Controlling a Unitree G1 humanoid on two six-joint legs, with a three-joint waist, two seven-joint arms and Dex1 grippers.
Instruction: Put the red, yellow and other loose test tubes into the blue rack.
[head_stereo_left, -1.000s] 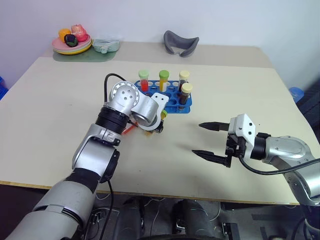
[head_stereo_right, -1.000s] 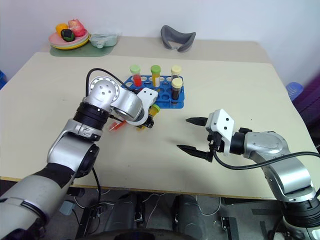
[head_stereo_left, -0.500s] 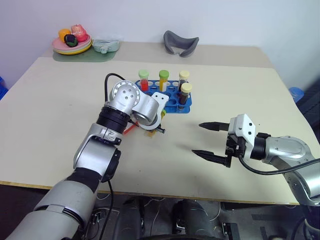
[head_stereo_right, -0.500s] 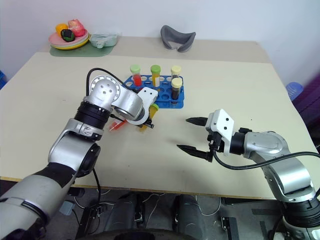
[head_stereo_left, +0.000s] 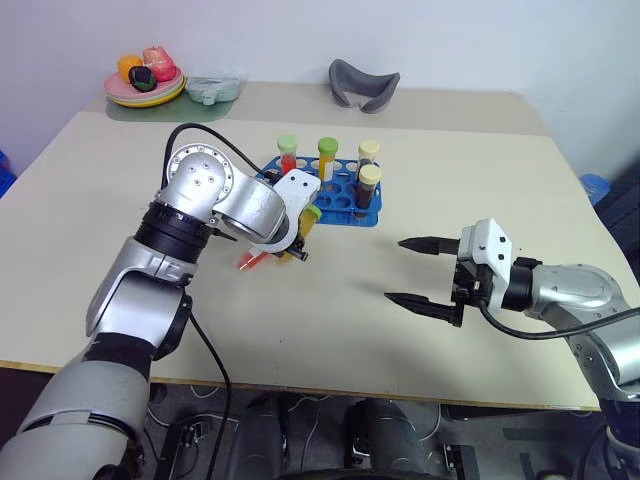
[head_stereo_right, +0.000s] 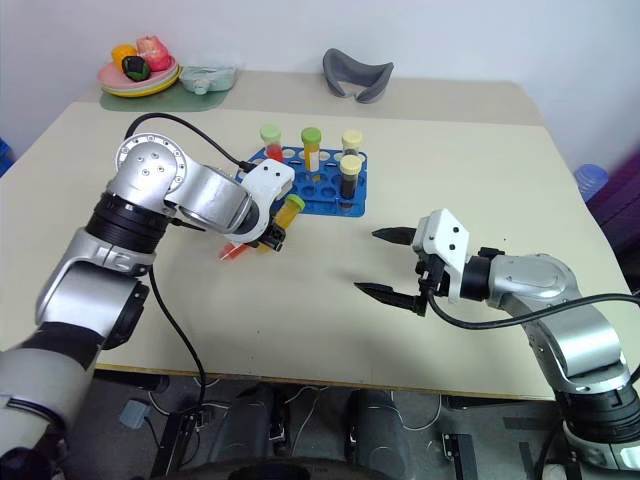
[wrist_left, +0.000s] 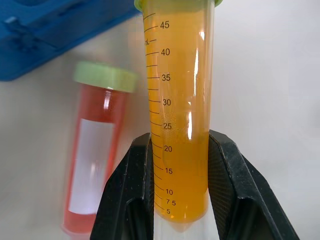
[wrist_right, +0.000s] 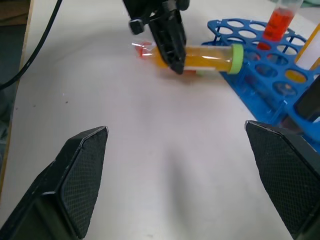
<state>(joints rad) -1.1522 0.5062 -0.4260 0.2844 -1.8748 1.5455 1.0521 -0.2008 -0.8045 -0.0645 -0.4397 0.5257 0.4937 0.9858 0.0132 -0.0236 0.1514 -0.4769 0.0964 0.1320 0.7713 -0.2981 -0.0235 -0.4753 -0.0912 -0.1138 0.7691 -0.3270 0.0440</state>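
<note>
My left arm reaches in across the table (head_stereo_left: 110, 190), wrist bent down, and the left gripper (wrist_left: 175, 200) is pinching the yellow tube (wrist_left: 179, 115) near its pointed end, green cap aimed toward the blue rack (head_stereo_left: 345, 195). The tube is held tilted just above the tabletop, right beside the rack's near edge. My right arm sits low on the right side, the right gripper (head_stereo_left: 420, 272) spread wide with nothing between its fingers, pointing left, well apart from the rack.

Between the two grippers I see bare tabletop, and plenty more in front of the rack.

The yellow tube holds clear orange-yellow liquid, with printed volume marks up its side. The red tube (wrist_left: 95, 150) lies flat on the table beside it (pale green cap, white label). Four capped tubes stand upright in the rack.
</note>
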